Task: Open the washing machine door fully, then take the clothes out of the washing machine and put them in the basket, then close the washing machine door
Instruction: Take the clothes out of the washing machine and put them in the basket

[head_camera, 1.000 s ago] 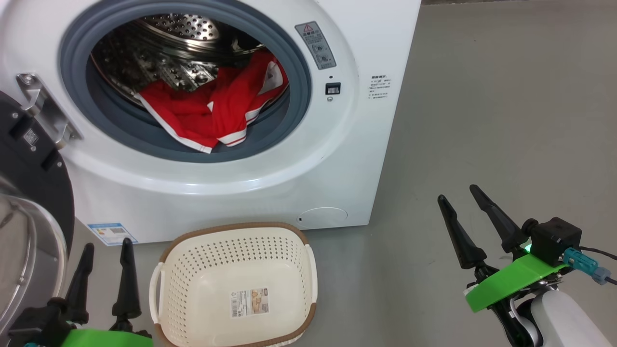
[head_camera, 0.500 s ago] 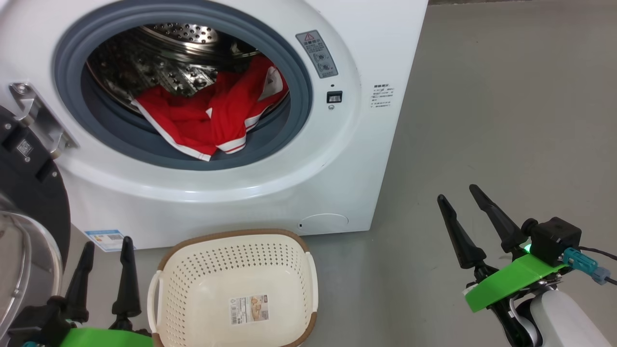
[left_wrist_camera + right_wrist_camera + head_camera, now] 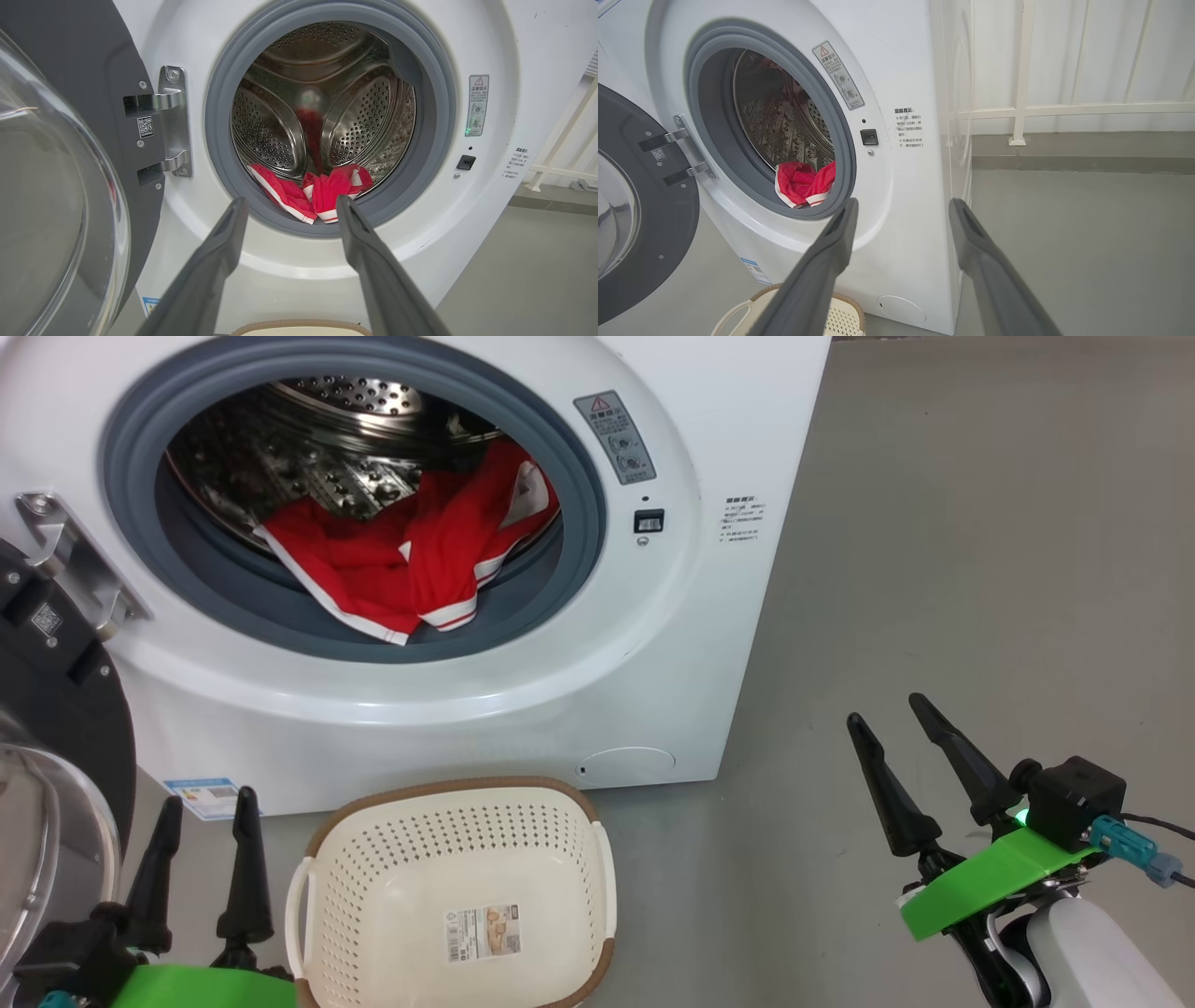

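The white washing machine [image 3: 653,644] stands before me with its black door [image 3: 56,709] swung open to the left; the door [image 3: 70,177] and its glass bowl also fill the left of the left wrist view. Red clothes [image 3: 411,560] with white trim lie at the front of the steel drum, draped over the grey ring. They appear as clothes [image 3: 313,193] and clothes [image 3: 805,183] in the wrist views. The cream basket [image 3: 457,896] sits on the floor below the opening, holding only its label. My left gripper [image 3: 207,798] is open beside the basket. My right gripper [image 3: 892,709] is open over bare floor.
Grey floor [image 3: 980,569] stretches to the right of the machine. A white railing [image 3: 1064,112] and wall stand behind the machine's right side. The open door hinge [image 3: 65,555] juts out at the machine's left.
The head camera shifted slightly, so the machine and basket sit a little lower and to the left. Both grippers stay open and still.
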Available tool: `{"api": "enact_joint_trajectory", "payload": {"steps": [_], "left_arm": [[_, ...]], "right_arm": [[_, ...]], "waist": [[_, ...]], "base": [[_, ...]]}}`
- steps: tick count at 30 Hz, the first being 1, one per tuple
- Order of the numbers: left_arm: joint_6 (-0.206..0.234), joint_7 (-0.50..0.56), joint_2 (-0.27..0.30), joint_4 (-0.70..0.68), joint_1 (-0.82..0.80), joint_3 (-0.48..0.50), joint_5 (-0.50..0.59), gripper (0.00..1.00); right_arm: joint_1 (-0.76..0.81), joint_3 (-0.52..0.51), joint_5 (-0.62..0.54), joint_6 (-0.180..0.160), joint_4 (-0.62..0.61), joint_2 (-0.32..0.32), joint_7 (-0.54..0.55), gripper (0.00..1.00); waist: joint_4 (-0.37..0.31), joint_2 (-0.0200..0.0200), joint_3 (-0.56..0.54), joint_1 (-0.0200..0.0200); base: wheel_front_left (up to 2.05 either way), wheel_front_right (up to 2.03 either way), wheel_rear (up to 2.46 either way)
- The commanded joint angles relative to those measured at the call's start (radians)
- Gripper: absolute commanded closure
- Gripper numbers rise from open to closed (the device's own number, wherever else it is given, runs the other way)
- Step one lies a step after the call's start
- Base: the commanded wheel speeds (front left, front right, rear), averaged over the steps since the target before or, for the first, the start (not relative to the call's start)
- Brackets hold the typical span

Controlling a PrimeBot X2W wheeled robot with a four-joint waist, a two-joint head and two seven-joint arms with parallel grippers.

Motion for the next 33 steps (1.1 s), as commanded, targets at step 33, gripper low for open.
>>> {"api": "enact_joint_trajectory", "payload": {"steps": [33], "left_arm": [[-0.003,-0.01,0.022,-0.026,-0.092,0.025,0.031,0.0]], "right_arm": [[-0.052,0.011,-0.021,0.002,-0.039,0.002,-0.012,0.0]], "waist": [[-0.016,0.0,0.085,0.0]], "base": [[0.0,0.0,0.0]]}}
